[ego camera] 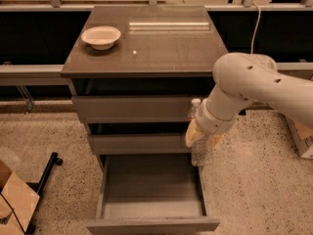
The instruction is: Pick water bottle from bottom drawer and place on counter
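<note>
The water bottle (201, 154) is clear, with a pale cap up by the top drawer's front. It hangs upright in my gripper (194, 134) at the cabinet's right edge, above the right wall of the bottom drawer (151, 225). The gripper's yellowish fingers (191, 135) are shut around the bottle's middle and hide its label. The bottom drawer is pulled out and its floor is bare. The counter (166, 48) is the glossy grey-brown top above.
A white bowl (100, 36) sits on the counter's left rear part. The two upper drawers (132, 109) are pushed in. A cardboard box (17, 199) and a black stand leg (46, 173) lie on the floor at left. A cable (254, 26) hangs at back right.
</note>
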`<state>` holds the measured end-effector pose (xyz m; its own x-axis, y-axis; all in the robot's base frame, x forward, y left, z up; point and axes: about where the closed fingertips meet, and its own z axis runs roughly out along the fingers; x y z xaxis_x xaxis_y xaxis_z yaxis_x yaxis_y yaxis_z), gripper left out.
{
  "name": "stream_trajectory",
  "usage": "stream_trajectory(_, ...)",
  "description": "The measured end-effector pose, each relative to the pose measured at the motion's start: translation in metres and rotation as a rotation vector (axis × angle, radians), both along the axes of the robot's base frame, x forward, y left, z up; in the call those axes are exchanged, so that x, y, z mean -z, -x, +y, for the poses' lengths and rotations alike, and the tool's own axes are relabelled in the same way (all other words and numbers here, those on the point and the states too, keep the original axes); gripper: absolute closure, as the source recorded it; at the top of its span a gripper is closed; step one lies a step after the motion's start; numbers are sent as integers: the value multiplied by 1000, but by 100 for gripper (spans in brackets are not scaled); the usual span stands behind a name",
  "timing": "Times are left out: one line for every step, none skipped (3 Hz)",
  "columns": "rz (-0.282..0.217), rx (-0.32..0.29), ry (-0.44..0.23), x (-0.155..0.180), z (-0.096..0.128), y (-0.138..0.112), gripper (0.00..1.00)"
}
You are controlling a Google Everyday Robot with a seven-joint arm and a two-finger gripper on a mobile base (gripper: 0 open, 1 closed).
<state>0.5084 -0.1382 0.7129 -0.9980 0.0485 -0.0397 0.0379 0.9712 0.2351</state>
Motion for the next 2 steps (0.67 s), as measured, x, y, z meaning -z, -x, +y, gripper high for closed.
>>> stream_trajectory(-99,-70,124,-81,10,-17,100)
stream_trajectory(-144,-131,221,-135,34,-39,100)
